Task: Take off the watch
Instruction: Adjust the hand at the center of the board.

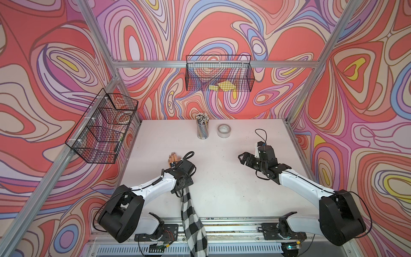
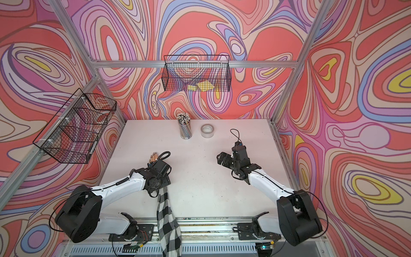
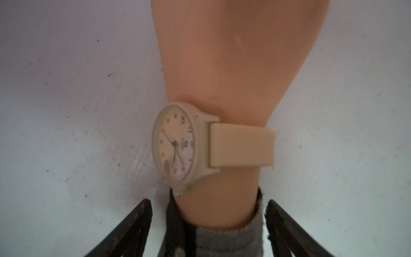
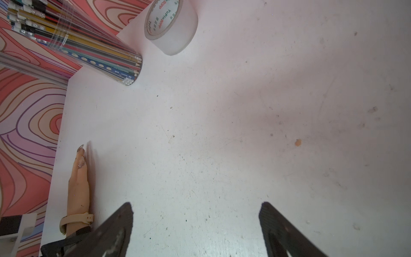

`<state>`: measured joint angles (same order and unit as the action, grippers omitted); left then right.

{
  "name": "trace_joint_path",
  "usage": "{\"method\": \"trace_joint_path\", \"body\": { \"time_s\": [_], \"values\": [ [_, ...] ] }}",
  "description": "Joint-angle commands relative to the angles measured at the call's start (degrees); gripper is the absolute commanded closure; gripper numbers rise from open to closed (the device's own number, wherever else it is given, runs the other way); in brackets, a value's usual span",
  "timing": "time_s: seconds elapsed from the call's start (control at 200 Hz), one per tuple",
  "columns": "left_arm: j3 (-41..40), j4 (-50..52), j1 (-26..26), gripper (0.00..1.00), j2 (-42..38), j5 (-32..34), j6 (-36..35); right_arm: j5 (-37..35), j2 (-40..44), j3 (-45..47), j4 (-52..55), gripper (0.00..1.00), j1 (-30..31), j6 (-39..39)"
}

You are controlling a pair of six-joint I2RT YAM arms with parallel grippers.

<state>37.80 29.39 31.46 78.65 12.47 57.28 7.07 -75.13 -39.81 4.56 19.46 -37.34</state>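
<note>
Left tool (image 3: 208, 201): I see its jaws apart, straddling the sleeve (image 3: 222, 240) on the forearm, with a gap showing on one side.
Right tool (image 4: 196, 203): jaws apart, nothing between them, over the table (image 4: 222, 133).
Watch (image 3: 178, 144): strapped round the wrist of the mannequin hand (image 3: 240, 55), just beyond the left tool's tips, dial facing sideways.

Both top views from high above the arms' base side, facing down and forward over the whole table (image 1: 222, 189), almost the same picture. Left wrist view very close, looking past the left claw (image 3: 208, 202) along the mannequin hand (image 3: 233, 55). Right wrist view low over the table, farther off, same hand in sight
</note>
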Motion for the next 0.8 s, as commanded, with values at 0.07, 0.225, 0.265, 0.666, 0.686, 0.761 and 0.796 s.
{"method": "trace_joint_path", "body": {
  "time_s": [0.07, 0.225, 0.265, 0.666, 0.686, 0.761, 0.796],
  "values": [
    [-1.4, 0.9, 0.3, 0.25, 1.2, 1.3, 1.5, -3.5, -1.5, -2.5, -0.3, 0.10, 0.9, -2.0],
    [-1.6, 0.5, 1.4, 0.27, 2.3, 1.7, 1.8, -7.3, -2.8, -5.4, 3.4, 0.08, 1.9, -1.0],
    [-1.5, 0.1, 1.7, 0.29, 2.7, 1.6, 1.7, -6.8, -3.1, -5.7, 3.1, 0.08, 2.0, -0.8],
    [1.6, -1.5, 6.9, 0.55, 5.4, 0.9, 1.3, -1.1, -4.8, -2.8, -2.7, 0.10, 1.9, -3.2],
    [1.9, -1.5, 7.5, 0.55, 5.3, 0.9, 1.3, -1.0, -4.8, -2.7, -2.8, 0.10, 1.9, -3.2],
    [3.0, -2.7, 9.3, 0.55, 5.0, 0.3, 0.8, -0.5, -4.8, -2.2, -3.4, 0.10, 1.9, -3.3],
    [3.5, -4.0, 10.2, 0.55, 4.9, -0.4, 0.3, 0.0, -4.9, -1.9, -3.9, 0.10, 1.9, -3.3]
  ]
}}
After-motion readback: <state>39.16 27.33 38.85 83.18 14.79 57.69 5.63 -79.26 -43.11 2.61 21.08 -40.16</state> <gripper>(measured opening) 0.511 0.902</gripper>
